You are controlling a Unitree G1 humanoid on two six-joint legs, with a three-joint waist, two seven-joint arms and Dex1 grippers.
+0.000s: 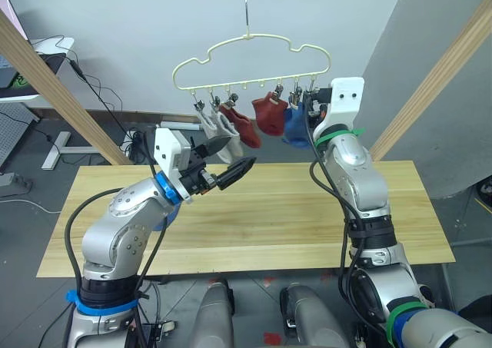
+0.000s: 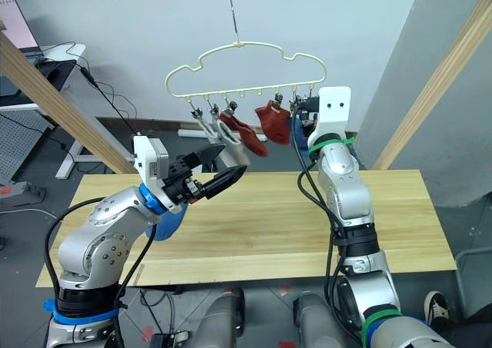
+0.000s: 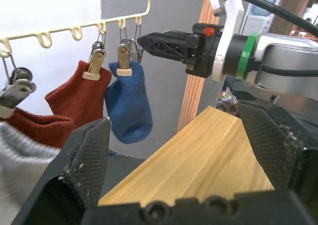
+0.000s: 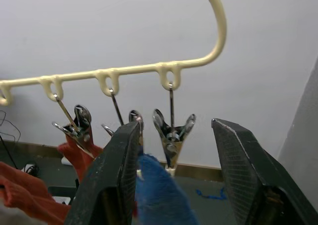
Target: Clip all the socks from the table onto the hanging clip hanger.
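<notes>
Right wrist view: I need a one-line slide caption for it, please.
Open right gripper raised to the end clip of the clip hanger, beside a clipped blue sock and rust-red sock.

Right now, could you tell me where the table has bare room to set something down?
The table is bare between the left gripper and the right arm, and out to its right end. It is crowded overhead at the clip hanger, where the right gripper flanks the end clip.

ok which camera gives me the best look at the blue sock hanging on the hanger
The left wrist view: the blue sock hangs there whole and unobstructed from its clip on the clip hanger. In the left eye view it sits partly behind the right arm. In the right eye view that arm covers most of it. The right wrist view catches just its top, between the jaws.
</notes>
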